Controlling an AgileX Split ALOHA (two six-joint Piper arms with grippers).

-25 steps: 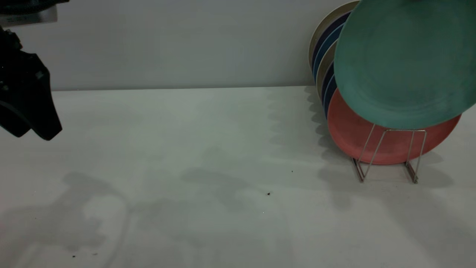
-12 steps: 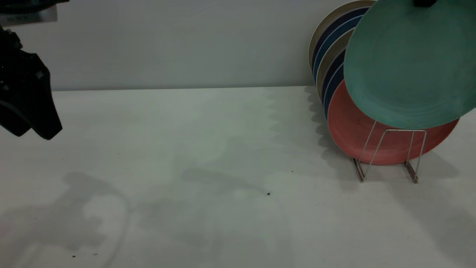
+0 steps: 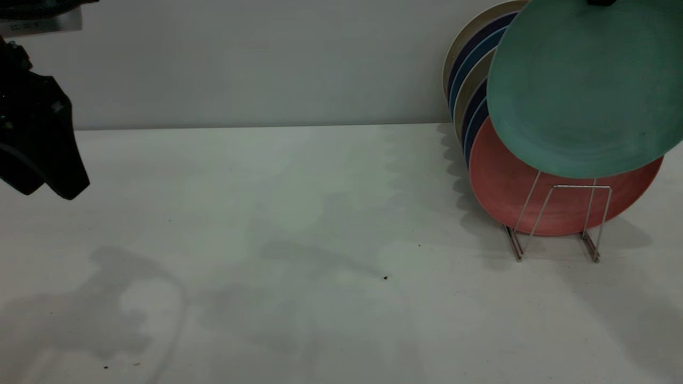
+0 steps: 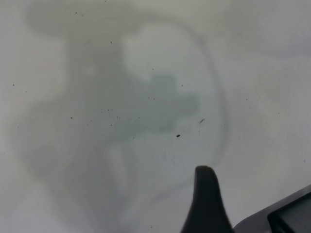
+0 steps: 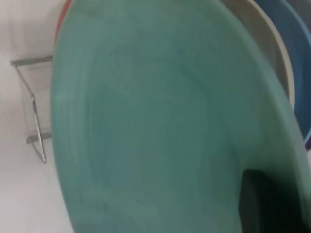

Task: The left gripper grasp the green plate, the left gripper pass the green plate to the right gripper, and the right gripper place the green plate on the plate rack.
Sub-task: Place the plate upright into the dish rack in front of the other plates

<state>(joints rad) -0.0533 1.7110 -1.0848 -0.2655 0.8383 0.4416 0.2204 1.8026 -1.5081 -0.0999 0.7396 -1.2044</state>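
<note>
The green plate (image 3: 581,90) hangs tilted in the air at the far right. It sits in front of the plates in the plate rack (image 3: 581,186), with its lower rim just above the rack's front wire loop. My right gripper (image 3: 602,2) shows only as a black tip at the plate's top rim and is shut on it. In the right wrist view the green plate (image 5: 160,126) fills the frame, with one black finger (image 5: 262,204) pressed on its face and the rack (image 5: 33,104) beside it. My left gripper (image 3: 45,186) hangs open and empty at the far left; one finger (image 4: 206,199) shows over bare table.
A salmon-pink plate (image 3: 512,192) stands in the rack behind the green one. Dark blue plates (image 3: 474,114) and beige plates (image 3: 463,50) stand farther back against the wall. Small dark specks (image 3: 385,277) lie on the white table.
The green plate moved right, then shifted slightly back left and up, showing more of the pink plate below it. The left arm has not moved.
</note>
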